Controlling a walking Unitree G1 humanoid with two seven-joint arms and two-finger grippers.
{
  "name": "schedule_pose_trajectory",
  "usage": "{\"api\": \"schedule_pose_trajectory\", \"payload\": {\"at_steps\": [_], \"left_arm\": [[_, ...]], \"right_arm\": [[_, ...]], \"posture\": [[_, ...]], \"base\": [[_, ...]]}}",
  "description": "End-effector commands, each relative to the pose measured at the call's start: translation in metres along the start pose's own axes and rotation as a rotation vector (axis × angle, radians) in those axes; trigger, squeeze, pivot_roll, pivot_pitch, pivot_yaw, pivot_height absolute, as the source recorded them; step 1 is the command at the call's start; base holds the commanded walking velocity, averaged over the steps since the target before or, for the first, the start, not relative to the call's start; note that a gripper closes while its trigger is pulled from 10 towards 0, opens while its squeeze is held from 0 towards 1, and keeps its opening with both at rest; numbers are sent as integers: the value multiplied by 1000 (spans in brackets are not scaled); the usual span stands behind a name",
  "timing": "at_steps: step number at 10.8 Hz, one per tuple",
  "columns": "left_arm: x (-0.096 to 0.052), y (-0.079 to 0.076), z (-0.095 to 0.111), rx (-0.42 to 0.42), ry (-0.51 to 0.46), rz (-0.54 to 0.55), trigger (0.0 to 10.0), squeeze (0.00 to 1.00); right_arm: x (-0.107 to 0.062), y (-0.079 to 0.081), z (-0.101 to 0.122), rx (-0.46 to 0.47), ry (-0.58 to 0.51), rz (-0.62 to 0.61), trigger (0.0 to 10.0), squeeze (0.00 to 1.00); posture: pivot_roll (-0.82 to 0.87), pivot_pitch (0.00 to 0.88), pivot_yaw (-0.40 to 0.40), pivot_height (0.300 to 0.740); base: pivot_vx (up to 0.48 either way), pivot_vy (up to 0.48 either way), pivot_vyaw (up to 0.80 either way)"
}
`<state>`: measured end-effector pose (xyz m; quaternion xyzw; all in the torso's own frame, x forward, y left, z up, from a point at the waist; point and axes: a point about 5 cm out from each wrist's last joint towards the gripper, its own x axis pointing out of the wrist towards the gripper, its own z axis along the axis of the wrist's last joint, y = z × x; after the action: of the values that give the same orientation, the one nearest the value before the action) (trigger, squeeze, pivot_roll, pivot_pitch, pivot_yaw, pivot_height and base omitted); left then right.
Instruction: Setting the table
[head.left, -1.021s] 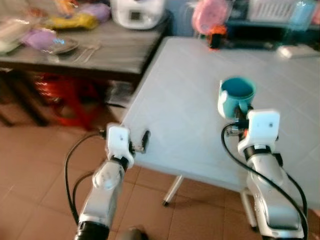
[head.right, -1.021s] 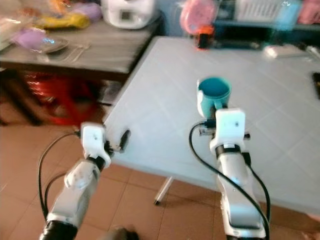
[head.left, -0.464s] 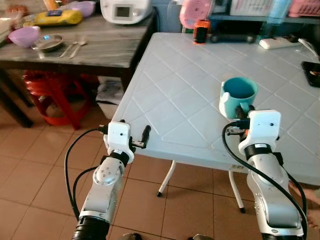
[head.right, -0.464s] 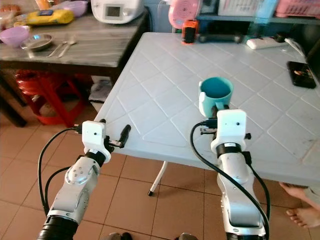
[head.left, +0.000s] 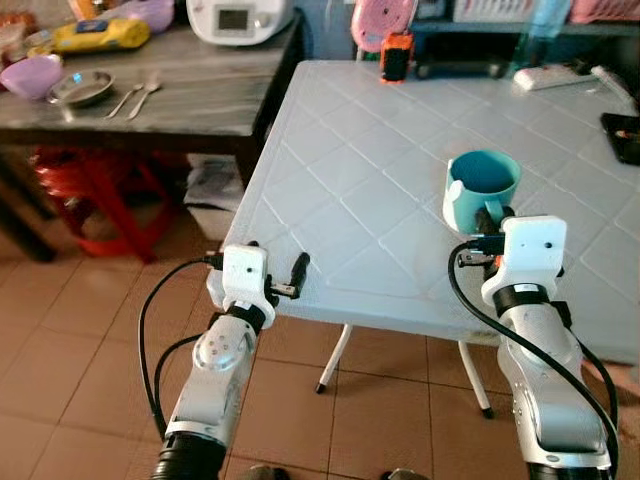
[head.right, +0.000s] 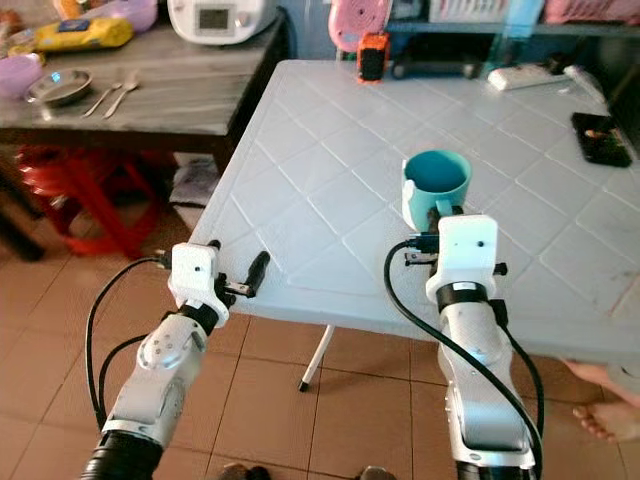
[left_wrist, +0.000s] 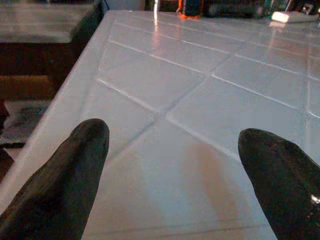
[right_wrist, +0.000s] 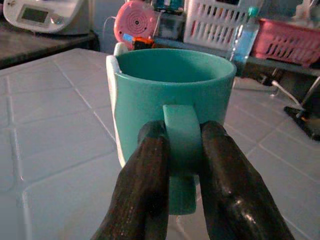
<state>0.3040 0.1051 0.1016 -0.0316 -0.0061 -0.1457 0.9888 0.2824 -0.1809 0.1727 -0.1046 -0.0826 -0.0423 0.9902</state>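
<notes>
A teal mug (head.left: 481, 189) stands upright over the white plastic table (head.left: 370, 160), held by its handle (right_wrist: 181, 145). My right gripper (right_wrist: 182, 165) is shut on that handle, one black finger on each side. In the right eye view the mug (head.right: 435, 186) sits just beyond the right wrist. My left gripper (head.left: 298, 272) hovers at the table's near left edge. Its fingers (left_wrist: 75, 165) stand wide apart with nothing between them, and only bare tabletop lies ahead of them.
A dark wooden side table (head.left: 170, 85) to the left carries a metal bowl (head.left: 79, 86), spoons (head.left: 135, 97), a purple bowl (head.left: 30, 75) and a white appliance (head.left: 238, 17). At the white table's far end are an orange item (head.left: 396, 56) and a power strip (head.left: 548, 77). A person's bare foot (head.right: 602, 420) rests on the tiled floor.
The camera has steadied and shifted, so the blur is gone. Both arms hold much the same pose; the mug stays in the right gripper.
</notes>
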Motion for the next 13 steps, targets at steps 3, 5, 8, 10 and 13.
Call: {"api": "schedule_pose_trajectory", "payload": {"at_steps": [3, 5, 8, 10, 13], "left_arm": [[0, 4, 0, 10, -9, 7, 10000, 0], [4, 1, 10, -12, -47, 12, 10000, 0], [4, -3, 15, -44, -73, 27, 10000, 0], [3, -5, 13, -47, -68, 24, 10000, 0], [4, -8, 14, -51, -65, 23, 10000, 0]], "right_arm": [[0, 2, 2, 1, -9, 5, 10000, 0], [0, 0, 2, -3, -13, 5, 10000, 0], [-4, -3, -2, -1, -3, -8, 10000, 0], [-5, -2, -2, 3, -2, -9, 10000, 0], [-5, -1, -4, 6, 2, -10, 10000, 0]], "posture": [[-180, 88, 43, 740], [-179, 85, 37, 740], [-174, 86, 36, 740], [-173, 89, 43, 740], [-175, 86, 44, 740]], "base": [[0, 465, 0], [0, 480, 0], [0, 480, 0], [0, 480, 0], [0, 475, 0]]}}
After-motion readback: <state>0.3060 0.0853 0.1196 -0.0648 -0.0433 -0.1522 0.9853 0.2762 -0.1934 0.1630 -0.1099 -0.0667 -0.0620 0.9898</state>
